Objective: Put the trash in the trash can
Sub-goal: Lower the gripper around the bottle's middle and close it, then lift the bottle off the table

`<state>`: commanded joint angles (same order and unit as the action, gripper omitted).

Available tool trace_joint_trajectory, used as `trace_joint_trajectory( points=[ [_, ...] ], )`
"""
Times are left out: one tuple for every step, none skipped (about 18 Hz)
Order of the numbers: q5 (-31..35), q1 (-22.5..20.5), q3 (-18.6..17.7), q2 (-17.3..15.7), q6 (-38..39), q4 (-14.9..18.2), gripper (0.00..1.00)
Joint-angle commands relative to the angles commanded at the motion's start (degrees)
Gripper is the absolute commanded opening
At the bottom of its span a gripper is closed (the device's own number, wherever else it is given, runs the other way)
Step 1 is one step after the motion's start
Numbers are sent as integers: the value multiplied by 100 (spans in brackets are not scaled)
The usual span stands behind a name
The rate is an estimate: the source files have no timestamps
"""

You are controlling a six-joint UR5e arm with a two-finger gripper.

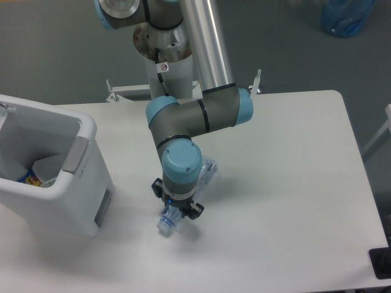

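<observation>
The trash I can see is a clear plastic bottle (208, 171) lying on the white table, its pale cap end (164, 224) pointing toward the front edge. My gripper (177, 210) points straight down over the bottle's neck. Its black fingers (194, 210) are drawn in against both sides of the bottle, so it is shut on it. The wrist hides the middle of the bottle. The trash can (82, 131), a large white bin with a grey panel, stands at the table's left, about a hand's width from the gripper.
Inside the bin lie a colourful packet (29, 178) and a pale piece (50, 167). A blue bag (345, 15) sits on the floor at the far right. The robot base (165, 46) stands behind the table.
</observation>
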<state>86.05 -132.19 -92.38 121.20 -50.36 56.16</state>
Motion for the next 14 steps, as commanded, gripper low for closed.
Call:
trace_joint_trajectory(
  points=[
    [0, 0, 79, -17, 0, 9, 15],
    [-9, 0, 158, -35, 0, 17, 15],
    [-44, -17, 246, -70, 0, 26, 15],
    [-61, -44, 334, -96, 26, 35, 15],
    [-70, -61, 422, -210, 113, 44, 15],
    [-140, -114, 492, -307, 227, 44, 15],
    [-289, -149, 562, -360, 298, 44, 15],
    [-482, -184, 615, -447, 325, 35, 15],
    [-666, -263, 633, -561, 360, 18, 15],
    [-851, -325, 668, -676, 430, 0, 15],
    [-1088, -369, 712, -825, 500, 0, 15],
    [-1368, -413, 739, -965, 579, -9, 15],
    [-1658, -457, 765, -1115, 650, -9, 15],
    [-1931, -474, 800, -1290, 763, -17, 16]
  ],
)
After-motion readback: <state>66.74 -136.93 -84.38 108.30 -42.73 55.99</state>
